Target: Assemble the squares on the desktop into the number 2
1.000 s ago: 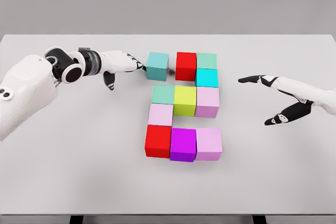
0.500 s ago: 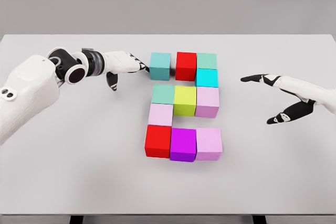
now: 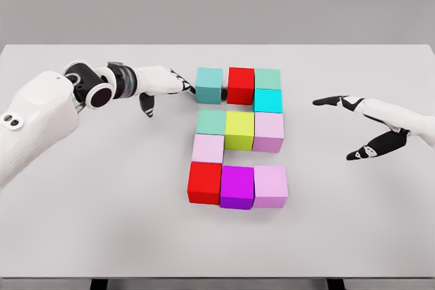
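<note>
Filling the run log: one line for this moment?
left hand: open, fingertips against teal cube | red cube: narrow gap from teal | right hand: open, idle

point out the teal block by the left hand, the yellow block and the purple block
teal block [image 3: 209, 85], head view, front face
yellow block [image 3: 239, 131], head view, middle of the block
purple block [image 3: 237, 187], head view, front face
left hand [image 3: 163, 83], head view, back of the hand

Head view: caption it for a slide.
Left hand nudges the teal cube toward the red cube, completing a blocky 2.
</note>
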You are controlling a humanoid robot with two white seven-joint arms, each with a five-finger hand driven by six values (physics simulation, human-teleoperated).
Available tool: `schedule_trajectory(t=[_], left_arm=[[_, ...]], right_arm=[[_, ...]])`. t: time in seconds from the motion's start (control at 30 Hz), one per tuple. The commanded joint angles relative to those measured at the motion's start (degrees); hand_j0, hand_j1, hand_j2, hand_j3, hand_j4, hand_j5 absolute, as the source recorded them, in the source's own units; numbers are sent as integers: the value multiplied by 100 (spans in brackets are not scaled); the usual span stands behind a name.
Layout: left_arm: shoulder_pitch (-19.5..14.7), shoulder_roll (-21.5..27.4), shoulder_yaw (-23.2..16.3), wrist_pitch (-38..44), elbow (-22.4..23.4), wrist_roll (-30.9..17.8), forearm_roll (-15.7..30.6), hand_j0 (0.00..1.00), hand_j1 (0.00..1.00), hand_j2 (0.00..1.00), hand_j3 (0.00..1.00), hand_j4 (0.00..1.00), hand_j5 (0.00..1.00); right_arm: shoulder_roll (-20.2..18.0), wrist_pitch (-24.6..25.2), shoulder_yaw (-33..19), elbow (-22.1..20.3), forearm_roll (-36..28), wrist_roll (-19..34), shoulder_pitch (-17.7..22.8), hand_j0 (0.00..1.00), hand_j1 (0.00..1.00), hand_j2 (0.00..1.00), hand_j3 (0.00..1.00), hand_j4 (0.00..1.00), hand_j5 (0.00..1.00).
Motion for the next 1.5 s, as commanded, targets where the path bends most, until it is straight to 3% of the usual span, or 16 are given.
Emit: schedule_trajectory(t=[0.0, 0.37, 0.47, 1.47], left_arm=[[0, -6, 6, 4, 0, 2, 4, 100, 100, 100, 100, 100, 100], [0, -15, 6, 4, -17, 2, -5, 100, 100, 100, 100, 100, 100], [0, -6, 6, 4, -17, 2, -5, 100, 100, 100, 100, 100, 100], [-70, -103, 15, -23, 194, 2, -93, 100, 100, 100, 100, 100, 100]], right_arm=[[-8, 14, -2, -3, -23, -2, 0, 100, 100, 100, 100, 100, 100], [9, 14, -2, -3, -14, -2, 44, 100, 100, 100, 100, 100, 100], [9, 14, -20, 191, -14, -2, 35, 100, 100, 100, 100, 100, 100], [9, 14, -204, 129, -14, -2, 123, 100, 100, 100, 100, 100, 100]])
